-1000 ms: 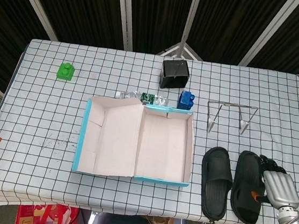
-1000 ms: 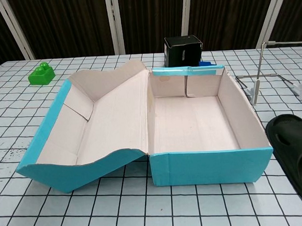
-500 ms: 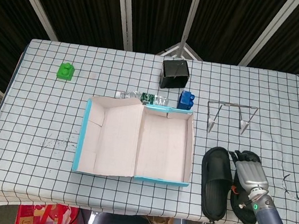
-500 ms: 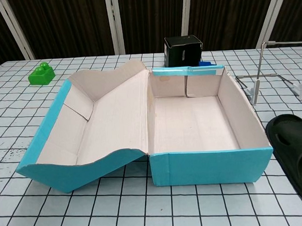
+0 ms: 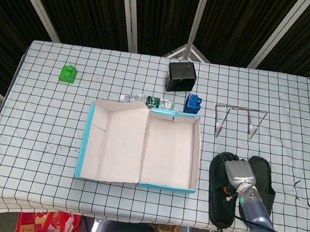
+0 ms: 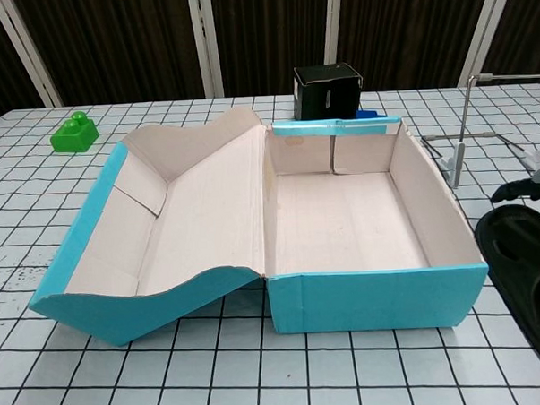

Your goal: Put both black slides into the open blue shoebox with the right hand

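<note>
The open blue shoebox point(image 5: 168, 187) sits mid-table with its lid folded out to the left and nothing inside; its front wall point(image 6: 373, 298) faces the chest view. Two black slides lie side by side to its right, near the table's front edge: the left slide point(image 5: 219, 200) and the right slide point(image 5: 264, 176). My right hand point(image 5: 239, 172) hangs over the upper part of the left slide, back upward, hiding part of its strap. In the chest view one dark fingertip point(image 6: 519, 190) reaches in from the right edge just above a slide point(image 6: 523, 254); the hand holds nothing there. My left hand is mostly out of sight.
Behind the shoebox lie a plastic bottle point(image 5: 148, 100) and a blue block point(image 5: 193, 103), with a black box point(image 5: 181, 76) further back. A wire rack point(image 5: 239, 120) stands behind the slides. A green block point(image 5: 68, 73) sits far left.
My right hand has swung left, from the right slide's outer side to above the left slide. Its fingertip has come into the chest view. The slides and box have stayed put.
</note>
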`<state>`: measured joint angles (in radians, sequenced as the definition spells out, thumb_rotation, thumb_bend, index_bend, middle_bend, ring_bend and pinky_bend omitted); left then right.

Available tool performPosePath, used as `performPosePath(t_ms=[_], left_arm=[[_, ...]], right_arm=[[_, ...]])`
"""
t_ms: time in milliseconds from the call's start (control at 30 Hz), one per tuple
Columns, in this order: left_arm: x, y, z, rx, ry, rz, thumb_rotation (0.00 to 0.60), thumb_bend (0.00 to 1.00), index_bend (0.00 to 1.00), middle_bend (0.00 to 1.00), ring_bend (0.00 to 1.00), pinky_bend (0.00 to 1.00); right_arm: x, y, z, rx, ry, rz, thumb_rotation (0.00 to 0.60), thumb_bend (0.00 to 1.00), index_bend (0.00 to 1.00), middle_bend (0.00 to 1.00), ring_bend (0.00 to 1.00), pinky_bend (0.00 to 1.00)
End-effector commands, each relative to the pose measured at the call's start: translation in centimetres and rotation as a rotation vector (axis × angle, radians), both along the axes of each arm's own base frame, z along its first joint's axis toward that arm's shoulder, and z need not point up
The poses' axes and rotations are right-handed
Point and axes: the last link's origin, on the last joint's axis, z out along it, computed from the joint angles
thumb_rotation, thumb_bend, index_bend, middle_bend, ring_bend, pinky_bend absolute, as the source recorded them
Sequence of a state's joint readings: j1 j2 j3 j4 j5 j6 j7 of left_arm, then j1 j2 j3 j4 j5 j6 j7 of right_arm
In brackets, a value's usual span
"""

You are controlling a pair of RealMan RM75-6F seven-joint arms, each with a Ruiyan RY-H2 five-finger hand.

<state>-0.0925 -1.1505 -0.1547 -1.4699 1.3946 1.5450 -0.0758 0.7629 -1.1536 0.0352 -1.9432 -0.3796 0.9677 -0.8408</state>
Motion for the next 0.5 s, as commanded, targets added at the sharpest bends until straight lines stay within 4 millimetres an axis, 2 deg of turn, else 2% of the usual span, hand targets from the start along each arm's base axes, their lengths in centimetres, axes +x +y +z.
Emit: performPosePath(t_ms=[33, 500], left_arm=[[0.1, 0.0, -0.1, -0.004, 0.003, -0.004, 0.600, 0.21, 0.07, 0.00, 0.00, 0.07], [0.4, 0.1, -0.6, -0.014, 0.027, -0.004, 0.600, 0.21, 0.07, 0.00, 0.00, 0.07]], right_arm=[[0.0, -0.4, -0.5, 0.020, 0.004, -0.011, 0.600, 0.24, 0.03, 0.06, 0.08, 0.20], [1.3, -2.5, -1.2, 0.132, 0.088, -0.062, 0.600, 0.24, 0.03, 0.05, 0.07, 0.20]])
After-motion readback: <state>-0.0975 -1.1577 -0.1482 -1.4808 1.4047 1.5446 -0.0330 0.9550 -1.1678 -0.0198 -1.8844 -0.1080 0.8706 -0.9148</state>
